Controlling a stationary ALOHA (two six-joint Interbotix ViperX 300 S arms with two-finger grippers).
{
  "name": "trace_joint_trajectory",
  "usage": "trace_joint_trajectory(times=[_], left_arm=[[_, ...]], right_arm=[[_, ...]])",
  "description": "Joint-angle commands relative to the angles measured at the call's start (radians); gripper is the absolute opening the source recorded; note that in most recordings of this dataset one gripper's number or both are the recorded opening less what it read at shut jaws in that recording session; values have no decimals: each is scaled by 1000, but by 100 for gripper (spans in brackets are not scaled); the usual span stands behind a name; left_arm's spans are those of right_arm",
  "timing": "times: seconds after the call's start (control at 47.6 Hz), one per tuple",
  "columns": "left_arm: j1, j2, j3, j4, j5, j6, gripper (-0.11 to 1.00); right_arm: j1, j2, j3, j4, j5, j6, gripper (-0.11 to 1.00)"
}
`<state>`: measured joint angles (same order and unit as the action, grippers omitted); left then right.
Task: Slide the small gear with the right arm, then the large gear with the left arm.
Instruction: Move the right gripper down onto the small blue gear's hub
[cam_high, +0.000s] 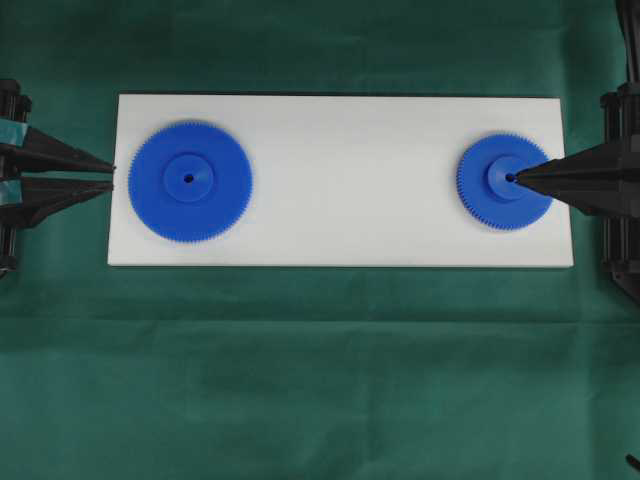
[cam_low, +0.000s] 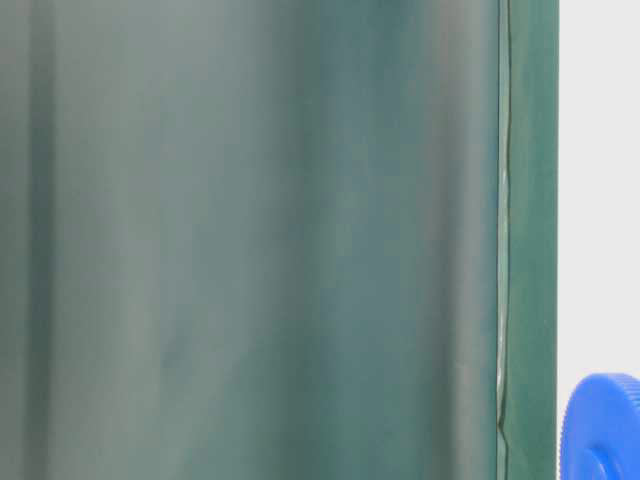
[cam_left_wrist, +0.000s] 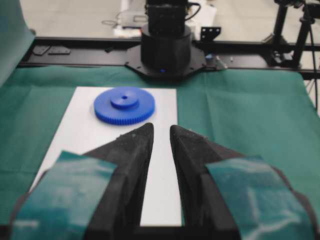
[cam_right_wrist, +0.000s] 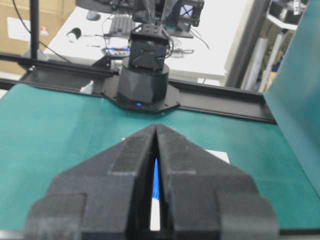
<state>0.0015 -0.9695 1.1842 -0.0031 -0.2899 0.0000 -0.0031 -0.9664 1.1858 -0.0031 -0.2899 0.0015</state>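
Now the right hand tip hangs high above the small gear hub.

Even, bright overhead lighting is seen; almost no shadows are cast on the white board. Table-level picture is soft except at the right, green cloth smeared. Wrist views: near fingers blurred, backgrounds slightly overexposed.

The right gripper is held level, its fingers pressed together into one point. The left gripper is likewise levelled, a narrow gap being kept between its fingertips.
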Motion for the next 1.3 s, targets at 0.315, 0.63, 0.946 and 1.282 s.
trace_joint_trajectory(times=[0.315, 0.63, 0.946, 1.282], left_arm=[[-2, -51, 0, -17, -14, -3, -1], [67, -20, -25, -20, 86, -6, -1], [150, 84, -84, -21, 250, -17, -1], [190, 232, -152, -20, 393, -21, -1]], right_arm=[[-28, 8, -12, 0, 0, 12, 50], [-140, 8, -48, 5, 198, 69, 50], [-258, 9, -80, -3, 492, 186, 50], [-322, 12, -72, -14, 657, 236, 50]])
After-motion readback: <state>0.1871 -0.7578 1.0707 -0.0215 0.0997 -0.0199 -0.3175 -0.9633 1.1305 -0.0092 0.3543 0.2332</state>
